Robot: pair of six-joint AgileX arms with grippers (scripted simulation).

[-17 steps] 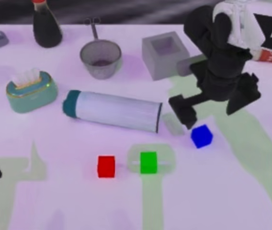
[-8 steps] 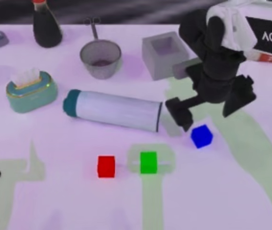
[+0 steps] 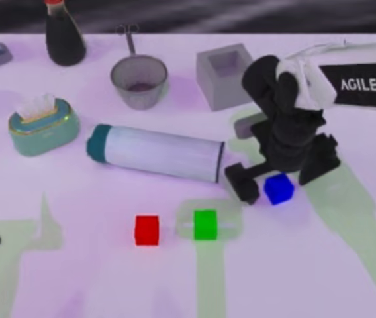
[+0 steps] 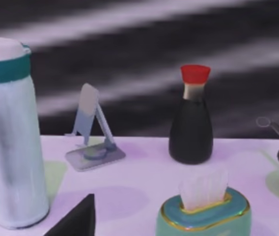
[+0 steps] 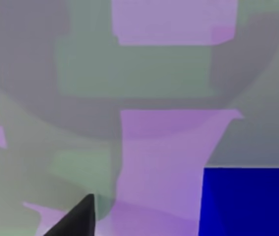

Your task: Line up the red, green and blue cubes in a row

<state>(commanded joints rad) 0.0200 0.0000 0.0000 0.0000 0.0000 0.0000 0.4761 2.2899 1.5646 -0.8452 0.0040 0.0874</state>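
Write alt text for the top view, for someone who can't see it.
The right claw, open, sits low astride the blue cube on a pale table. The red cube and green cube sit side by side nearer the front. Behind lie a white flask, tissue box, strainer, grey hollow block and dark bottle.

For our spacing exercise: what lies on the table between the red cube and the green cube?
Nothing: in the top view the strip between the red cube and the green cube is bare tabletop.
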